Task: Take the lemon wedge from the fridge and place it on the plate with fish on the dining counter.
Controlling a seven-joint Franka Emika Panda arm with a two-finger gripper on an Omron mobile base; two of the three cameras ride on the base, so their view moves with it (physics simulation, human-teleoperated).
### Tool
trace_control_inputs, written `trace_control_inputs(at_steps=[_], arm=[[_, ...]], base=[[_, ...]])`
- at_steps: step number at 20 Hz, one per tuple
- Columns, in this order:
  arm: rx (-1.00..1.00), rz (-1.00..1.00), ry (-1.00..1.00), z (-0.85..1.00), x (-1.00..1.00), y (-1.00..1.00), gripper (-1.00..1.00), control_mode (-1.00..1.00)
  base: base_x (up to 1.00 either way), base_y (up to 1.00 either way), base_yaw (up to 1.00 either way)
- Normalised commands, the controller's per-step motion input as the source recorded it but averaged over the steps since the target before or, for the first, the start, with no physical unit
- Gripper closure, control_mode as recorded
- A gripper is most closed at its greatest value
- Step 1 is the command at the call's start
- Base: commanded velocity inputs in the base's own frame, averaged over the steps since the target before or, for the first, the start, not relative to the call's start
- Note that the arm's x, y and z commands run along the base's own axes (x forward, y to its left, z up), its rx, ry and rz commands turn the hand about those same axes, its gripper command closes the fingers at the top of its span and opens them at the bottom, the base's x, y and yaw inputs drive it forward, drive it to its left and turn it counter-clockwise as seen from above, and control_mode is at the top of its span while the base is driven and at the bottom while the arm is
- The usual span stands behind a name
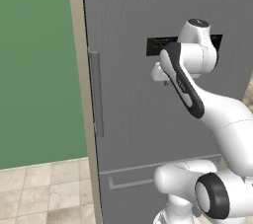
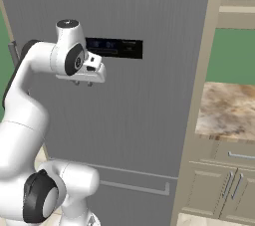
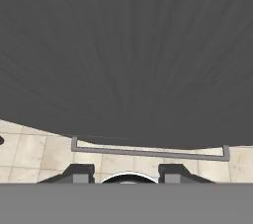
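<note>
The fridge (image 1: pixel 133 99) is a tall grey brushed-metal unit and its door is shut. It has a long vertical bar handle (image 1: pixel 97 94) near its left edge and a black display panel (image 2: pixel 117 48). My gripper (image 2: pixel 83 84) hangs just in front of the door below the panel, pointing down. In the hand view the gripper (image 3: pixel 126 172) is open, and both of its fingertips (image 3: pixel 81 171) show with nothing between the pair. The lemon wedge is hidden. The plate with fish and the dining counter are out of view.
A horizontal drawer handle (image 3: pixel 148 152) runs low across the fridge above the pale tiled floor (image 1: pixel 44 188). A green wall (image 1: pixel 34 65) lies to the left. To the right stand beige cabinets (image 2: pixel 224 185) under a marbled counter top (image 2: pixel 229 105).
</note>
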Motion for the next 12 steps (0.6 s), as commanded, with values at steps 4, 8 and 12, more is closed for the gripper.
trace_control_inputs(at_steps=[4,8,12], arm=[[0.0,0.0,0.0,0.0,-0.05,0.0,-1.0,-1.0],[0.0,0.0,0.0,0.0,0.0,0.0,-1.0,-1.0],[0.0,0.0,0.0,0.0,-0.02,0.02,-1.0,-1.0]], base=[[0.0,0.0,0.0],[0.0,0.0,0.0],[0.0,0.0,0.0]])
